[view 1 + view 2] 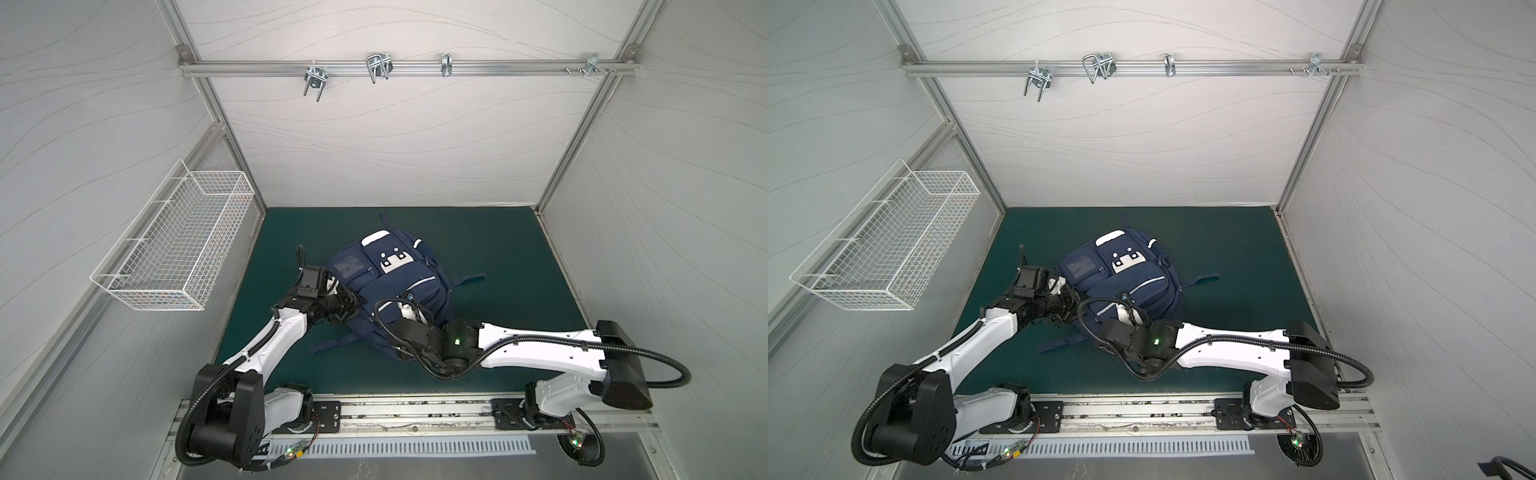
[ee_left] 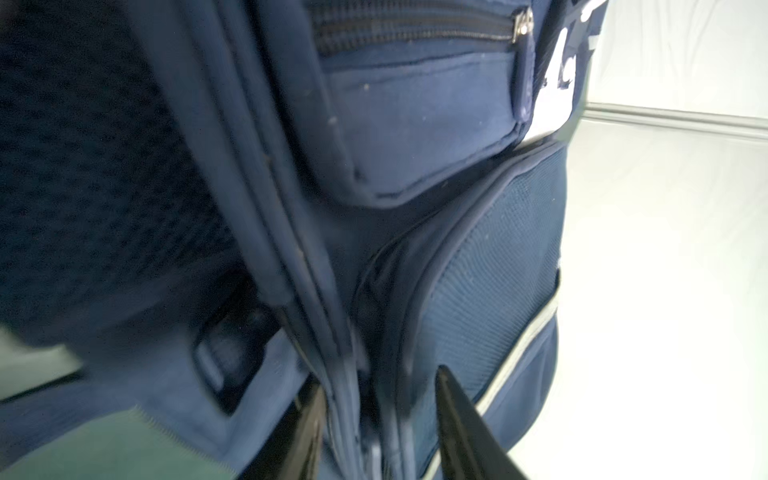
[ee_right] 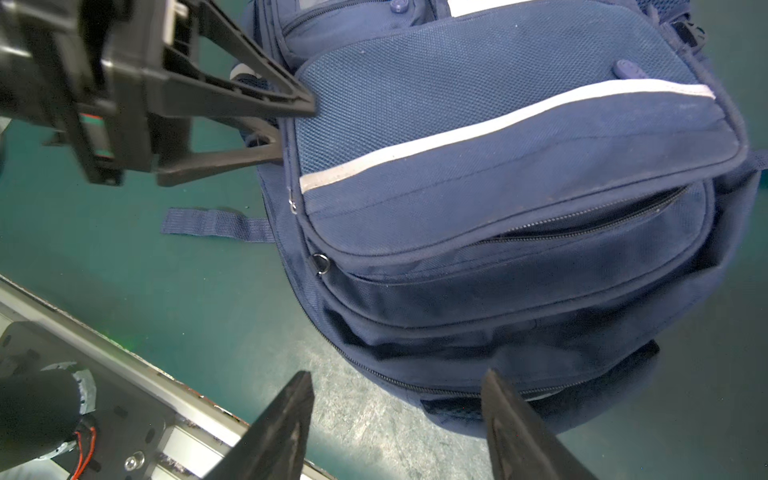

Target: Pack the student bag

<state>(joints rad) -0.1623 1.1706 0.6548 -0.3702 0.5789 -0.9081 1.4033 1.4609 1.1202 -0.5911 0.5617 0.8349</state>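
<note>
Lying front-up near the middle of the dark green desk (image 1: 519,270) is the student bag (image 1: 415,282), a large navy-blue fabric backpack with white reflective stripes and a white patch with dark dots, showing in both top views (image 1: 1142,278). Its straps are trailing out flat on the green surface on both sides.

The left claw (image 3: 295,131) is reaching in at the bag's left side, its black fingers (image 3: 257,91) standing parted. In the left wrist view a raised zip seam of the bag (image 2: 415,124) is running between the two fingers, and the tips are touching the fabric. That view is too blurred to tell whether they are squeezing it.

The right claw (image 3: 398,374) is hovering over the bag's near end, its jaws spread wide and gripping nothing. Beyond it, a curved front pocket zip (image 3: 582,220) is gaping a little under the flap with the white stripe (image 3: 498,112), and a short navy webbing strap (image 3: 212,224) is lying on the desk beside the bag.

A white wire basket (image 1: 174,249) is hanging on the left wall, well apart from the bag
</note>
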